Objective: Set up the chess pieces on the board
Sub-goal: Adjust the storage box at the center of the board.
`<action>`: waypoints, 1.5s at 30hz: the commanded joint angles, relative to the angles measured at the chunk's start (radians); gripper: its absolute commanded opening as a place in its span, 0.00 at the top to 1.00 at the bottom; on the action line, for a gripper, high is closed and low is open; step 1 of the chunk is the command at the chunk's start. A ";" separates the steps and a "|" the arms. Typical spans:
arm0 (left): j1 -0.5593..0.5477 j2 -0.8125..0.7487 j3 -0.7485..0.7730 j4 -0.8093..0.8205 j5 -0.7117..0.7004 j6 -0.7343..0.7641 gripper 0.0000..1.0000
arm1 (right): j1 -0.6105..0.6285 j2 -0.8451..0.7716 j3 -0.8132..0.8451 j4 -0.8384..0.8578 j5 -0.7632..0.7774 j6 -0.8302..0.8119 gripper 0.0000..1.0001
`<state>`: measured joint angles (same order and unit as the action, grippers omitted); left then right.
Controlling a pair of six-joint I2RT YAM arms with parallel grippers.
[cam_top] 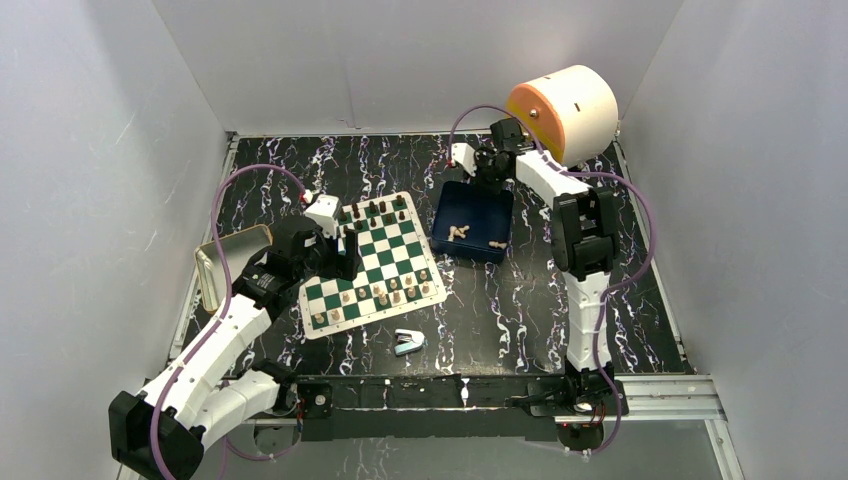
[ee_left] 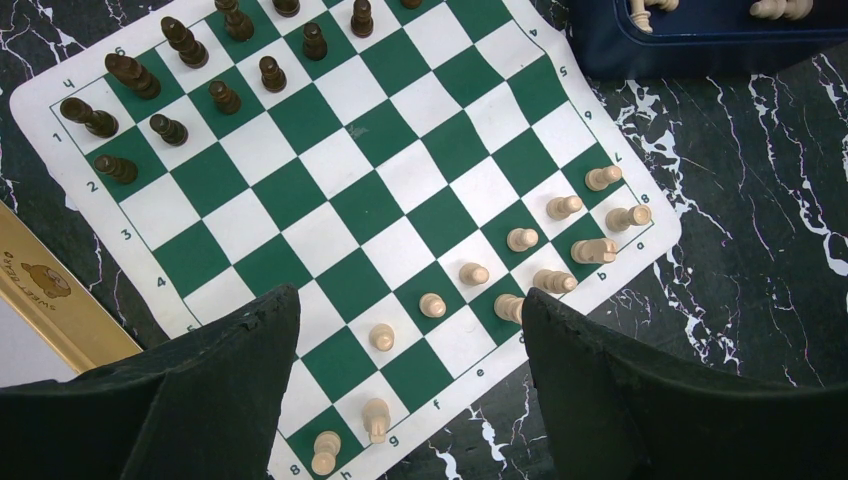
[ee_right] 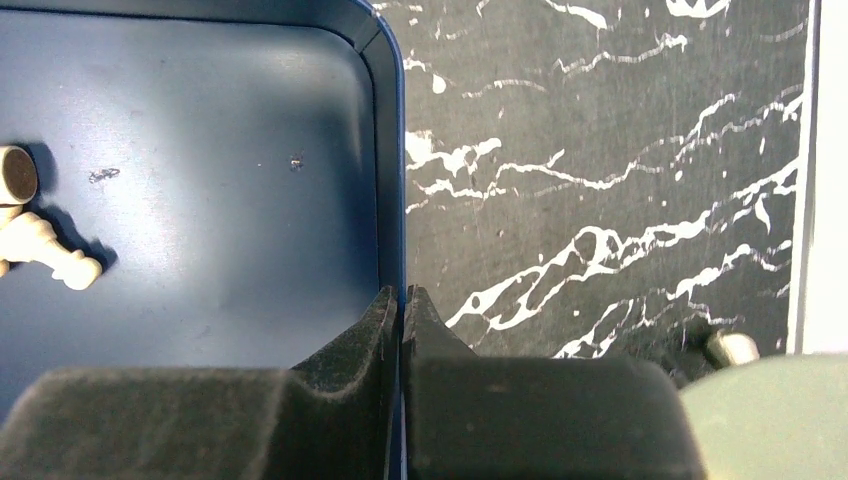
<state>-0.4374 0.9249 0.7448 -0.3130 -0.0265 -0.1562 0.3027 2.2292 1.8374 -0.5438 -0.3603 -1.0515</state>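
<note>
Right wrist: right hand [ee_right: 402, 300] clamps blue tray [ee_right: 389, 170] wall; tan pieces [ee_right: 45, 250] inside

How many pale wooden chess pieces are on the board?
12. Six pale wooden chess pieces line the green checkered board's edge row, six the next; left gripper's fingers may hide more.

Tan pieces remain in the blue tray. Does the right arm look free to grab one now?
Probably not: the right end effector is shut on the tray wall, with the tan pieces lying apart on its floor. It must release first.
</note>
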 commanded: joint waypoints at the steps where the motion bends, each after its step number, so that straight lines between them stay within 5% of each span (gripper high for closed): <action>1: 0.003 -0.023 -0.009 0.024 -0.007 0.012 0.22 | -0.019 -0.093 -0.041 0.032 0.082 0.045 0.97; 7: 0.003 -0.023 -0.010 0.024 -0.001 0.012 0.22 | -0.023 -0.157 -0.124 0.113 0.147 0.142 1.00; 19: 0.003 -0.024 -0.013 0.034 0.021 0.009 0.23 | -0.027 -0.145 -0.045 0.004 0.197 0.497 1.00; 45: 0.003 -0.018 -0.012 0.030 0.016 0.012 0.23 | -0.026 -0.282 -0.232 0.079 0.366 0.890 1.00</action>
<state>-0.4374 0.9241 0.7387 -0.2916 -0.0143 -0.1562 0.2813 2.0235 1.6196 -0.5137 0.0067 -0.2611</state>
